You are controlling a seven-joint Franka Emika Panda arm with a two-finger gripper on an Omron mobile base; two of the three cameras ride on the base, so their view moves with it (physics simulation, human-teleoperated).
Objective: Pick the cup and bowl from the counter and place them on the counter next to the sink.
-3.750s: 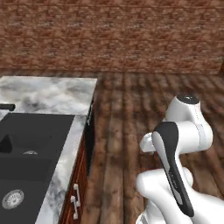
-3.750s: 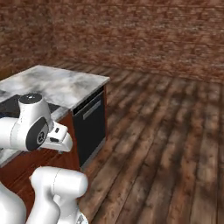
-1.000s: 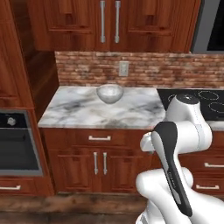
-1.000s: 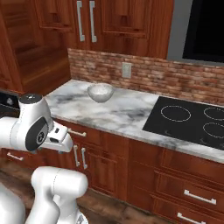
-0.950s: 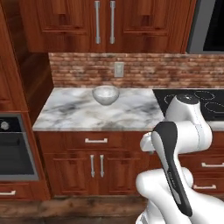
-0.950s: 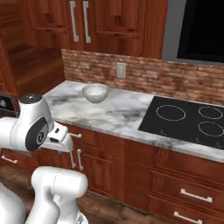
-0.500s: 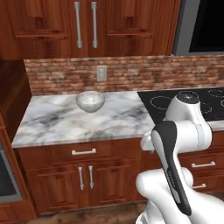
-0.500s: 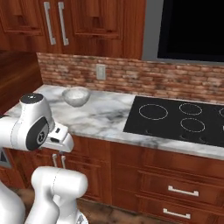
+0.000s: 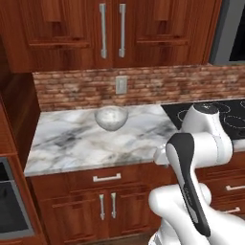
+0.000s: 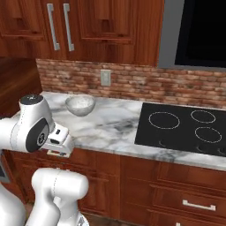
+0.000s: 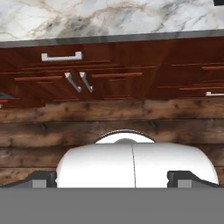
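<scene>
The bowl (image 9: 111,117) (image 10: 80,105) is a wide, glassy grey-white dish standing upright on the white marble counter (image 9: 67,141) (image 10: 115,123), near the brick backsplash. My arm is folded low in front of the cabinets, well short of the bowl. The gripper (image 11: 112,179) points down at the wooden floor, and its dark fingertips (image 11: 43,178) stand wide apart with nothing between them, so it is open. The counter's front edge (image 11: 109,39) runs across the top of the hand view. The cup and the sink are out of view.
A black cooktop (image 9: 184,112) (image 10: 185,123) with white rings lies in the counter right of the bowl. Reddish-brown drawers and doors (image 9: 107,201) (image 11: 74,74) stand below and wall cabinets above. An oven front (image 9: 9,201) is at the far left, and a dark panel (image 10: 203,31) hangs over the cooktop.
The whole scene has shifted in both base views, so the base has moved: counter and bowl now look nearer and slightly further right. The arm's pose and the open jaws are unchanged.
</scene>
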